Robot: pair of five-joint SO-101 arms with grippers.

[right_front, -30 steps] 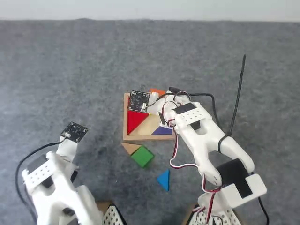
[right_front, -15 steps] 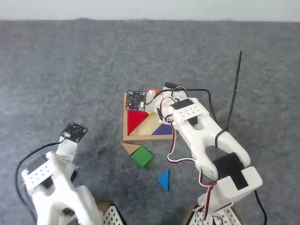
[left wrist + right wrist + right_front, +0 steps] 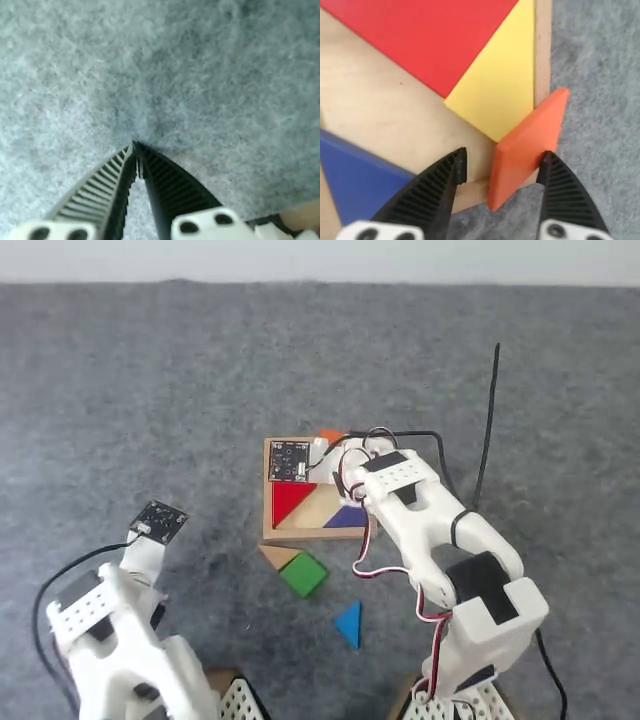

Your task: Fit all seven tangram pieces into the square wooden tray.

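Note:
The square wooden tray (image 3: 312, 531) lies mid-table with a red triangle (image 3: 288, 502) and a blue-purple piece (image 3: 350, 515) in it. The right wrist view adds a yellow triangle (image 3: 500, 95) beside the red triangle (image 3: 430, 35). An orange piece (image 3: 525, 145) rests tilted on the tray's rim (image 3: 542, 50), and my right gripper (image 3: 503, 152) is open astride it. A tan triangle (image 3: 277, 556), a green square (image 3: 303, 574) and a small blue triangle (image 3: 349, 623) lie on the carpet in front of the tray. My left gripper (image 3: 135, 146) is shut and empty over bare carpet.
Grey carpet covers the whole table. The right arm (image 3: 400, 485) hangs over the tray's right side, with its cables looping above the far edge. The left arm (image 3: 110, 610) stays at the near left corner, well away from the pieces.
The right arm has swung a little, its upper links shifting left, and its wrist has settled over the tray's far edge. The left arm and the loose pieces have not moved.

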